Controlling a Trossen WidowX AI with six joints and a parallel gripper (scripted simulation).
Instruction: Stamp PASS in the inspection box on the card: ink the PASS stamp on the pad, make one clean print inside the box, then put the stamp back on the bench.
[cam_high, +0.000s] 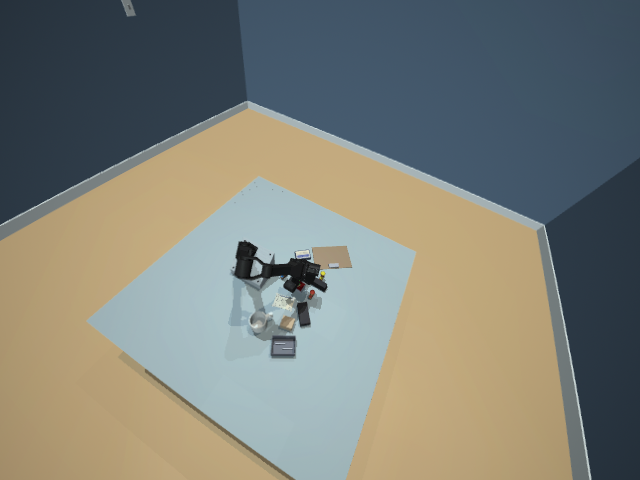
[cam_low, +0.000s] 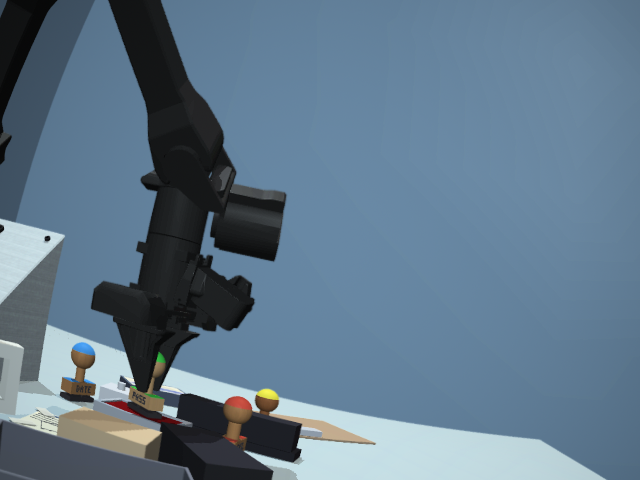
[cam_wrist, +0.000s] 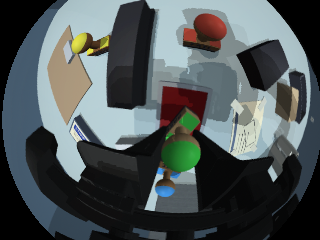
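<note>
The gripper (cam_low: 148, 384) is clamped on the stem of the PASS stamp (cam_low: 146, 398), with its fingers pointing down from the wrist. The stamp stands nearly upright, its long axis running from the wooden block at the bottom up to the green-capped knob, which leans a little to the right in the exterior view. The block's dark underside rests on the red ink pad (cam_low: 136, 411), and the lettered face of the block turns toward the near side. In the wrist view the green knob (cam_wrist: 182, 154) shows between the two dark fingers, with the red pad (cam_wrist: 183, 103) just beyond it. To the left of the pad on the worktop (cam_low: 439, 454) stands a blue-capped stamp (cam_low: 80, 372) marked DATE. To the right of the pad a red-capped stamp (cam_low: 236, 419) stands in front of a long black block (cam_low: 258, 431), and a yellow-capped stamp (cam_low: 266, 400) shows behind that block. The tan card (cam_high: 331, 256) lies flat on the far right, well apart from the pad.
</note>
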